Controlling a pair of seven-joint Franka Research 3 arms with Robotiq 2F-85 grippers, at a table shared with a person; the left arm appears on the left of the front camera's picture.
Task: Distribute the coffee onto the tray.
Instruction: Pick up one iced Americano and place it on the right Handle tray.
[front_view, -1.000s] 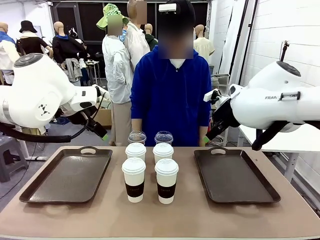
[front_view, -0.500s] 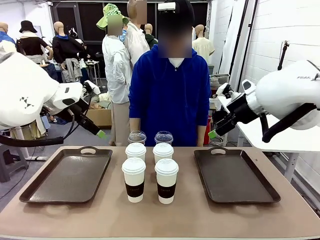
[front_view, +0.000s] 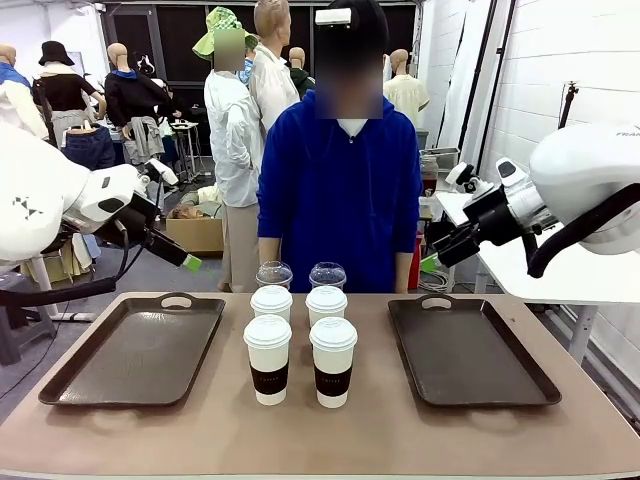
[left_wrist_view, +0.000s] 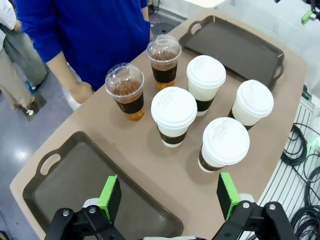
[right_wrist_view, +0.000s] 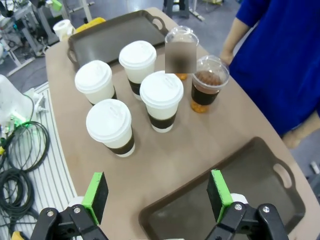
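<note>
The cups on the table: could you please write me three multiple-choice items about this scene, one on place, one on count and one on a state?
1. Where do the cups stand?
A. On the table, between the left tray and the right tray
B. All on the left tray
C. All on the right tray

2. How many cups have white lids?
A. Two
B. Four
C. Six

3. How is the right gripper?
A. Shut on a cup
B. Shut on a tray handle
C. Open, holding nothing

Answers:
1 A: all six stand together on the tabletop in the gap between the trays.
2 B: four white lids show, and the two cups nearest the person have clear domes.
3 C: its green pads stand wide apart with nothing between them.
</note>
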